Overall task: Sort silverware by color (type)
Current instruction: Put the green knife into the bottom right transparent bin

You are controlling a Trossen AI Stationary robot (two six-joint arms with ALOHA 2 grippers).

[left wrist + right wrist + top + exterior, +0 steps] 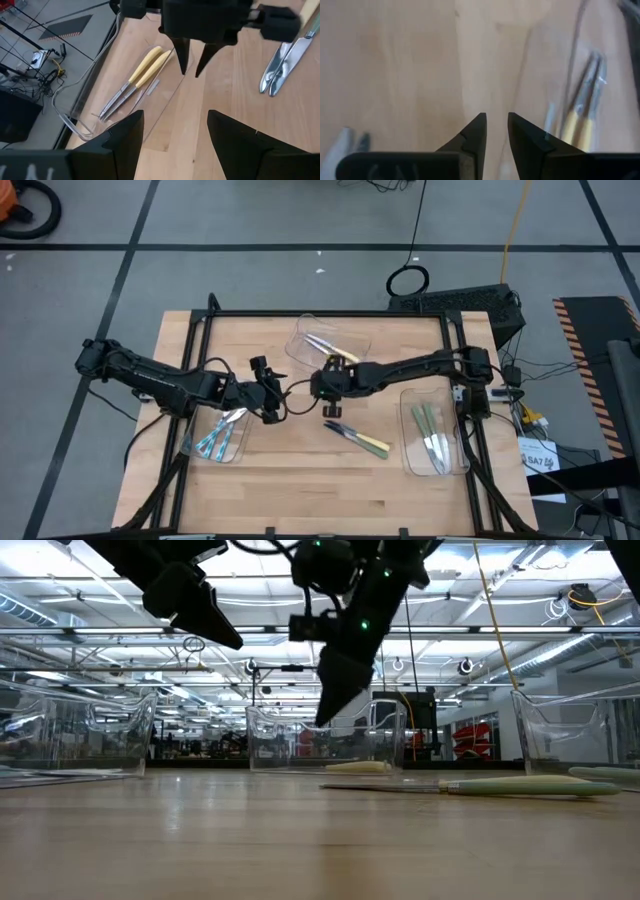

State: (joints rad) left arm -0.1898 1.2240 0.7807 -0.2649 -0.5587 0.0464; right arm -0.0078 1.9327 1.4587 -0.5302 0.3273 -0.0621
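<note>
At the table's left, a clear bin (215, 442) holds a small bunch of light-blue-handled utensils (212, 440) with shiny silver heads, lying fanned together. Just beside and above that bin hangs the left gripper (272, 406), its two dark fingers (122, 140) spread wide apart with nothing between them — bare wood shows through the gap in the left wrist view.

Toward the middle, at the far edge of the table, a second clear bin (305, 330) holds two yellow-handled utensils (135, 80) lying side by side, handles touching, slim silver heads pointing the same way. The right gripper (330, 406) hovers over the table's centre, just in front of that bin and close to the left gripper. Its fingers (472, 137) stand near each other with only a narrow gap left, and nothing is pinched between them; the wood plank lies beneath.

Just in front of the right gripper, two utensils lie loose on the table — one with a pale yellow handle (372, 444) and one with a green handle (530, 786), their silver heads close together.

At the right, a third clear bin (412, 460) holds green-handled utensils (430, 442), laid roughly parallel, silver heads toward the near edge.
</note>
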